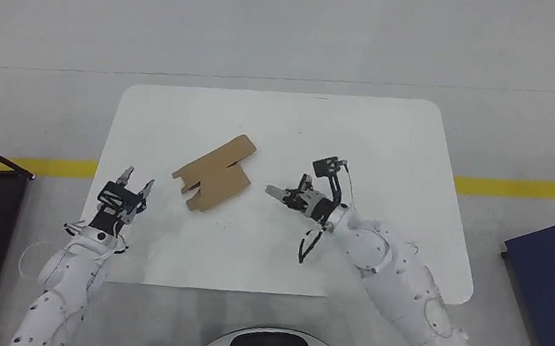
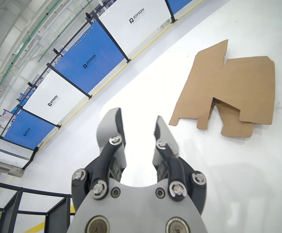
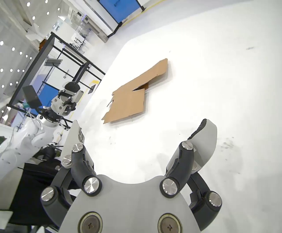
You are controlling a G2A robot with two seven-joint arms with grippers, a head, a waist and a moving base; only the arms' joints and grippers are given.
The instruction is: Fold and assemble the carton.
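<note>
Nearest the robot, over the front-left area of the table (image 1: 381, 143), the left gripper (image 2: 138, 114) hovered with its fingers parted and nothing between them. Toward the table's middle, the right gripper (image 3: 141, 122) was spread wide, likewise holding nothing, with its fingertips directed at the carton (image 1: 215, 172). Between the two grippers and slightly farther back, the carton lay flat and unassembled on the white surface. It was a brown cardboard blank with notched flaps, touching neither gripper. The right gripper sat near the blank's right edge; the left gripper stood well apart from its left edge. Beyond the table, a yellow line (image 1: 527, 186) ran across the grey floor, and blue and white panels (image 2: 88, 61) stood farther off.
</note>
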